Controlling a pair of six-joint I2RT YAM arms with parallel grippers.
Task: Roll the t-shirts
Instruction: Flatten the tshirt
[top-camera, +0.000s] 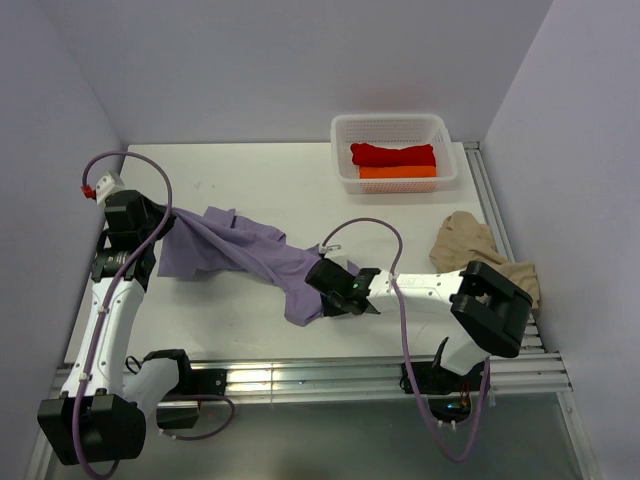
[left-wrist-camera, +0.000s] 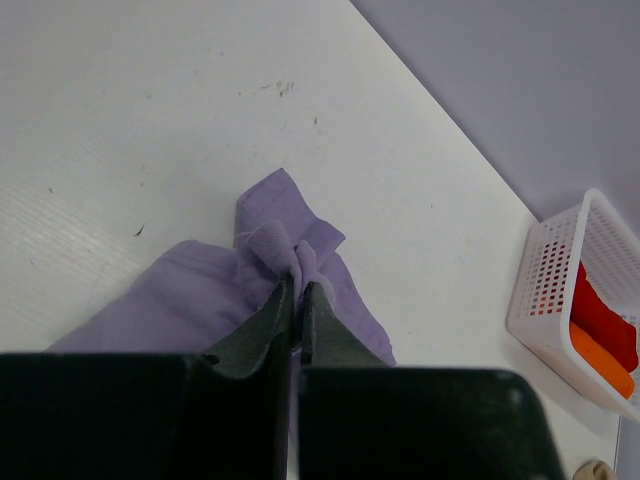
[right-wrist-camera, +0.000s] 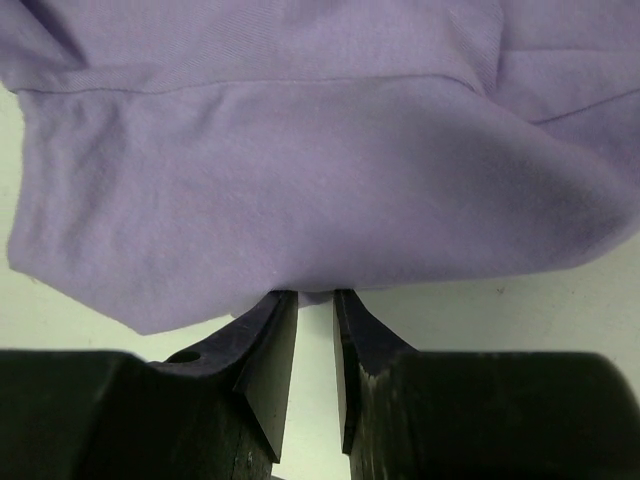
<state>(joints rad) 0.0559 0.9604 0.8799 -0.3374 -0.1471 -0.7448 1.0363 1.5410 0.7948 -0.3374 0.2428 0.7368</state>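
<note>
The lavender t-shirt hangs from my left gripper, its other end lying on the middle of the table. My left gripper is shut on a bunched fold of the lavender t-shirt. At its lower right end my right gripper has the hem of the lavender t-shirt just at the fingertips, not yet gripped, with the jaws narrowly apart. A beige-tan t-shirt lies crumpled at the right edge. Rolled red and orange t-shirts lie in the basket.
The white mesh basket stands at the back right of the table. Purple walls close in the left, back and right sides. A metal rail runs along the near edge by the arm bases.
</note>
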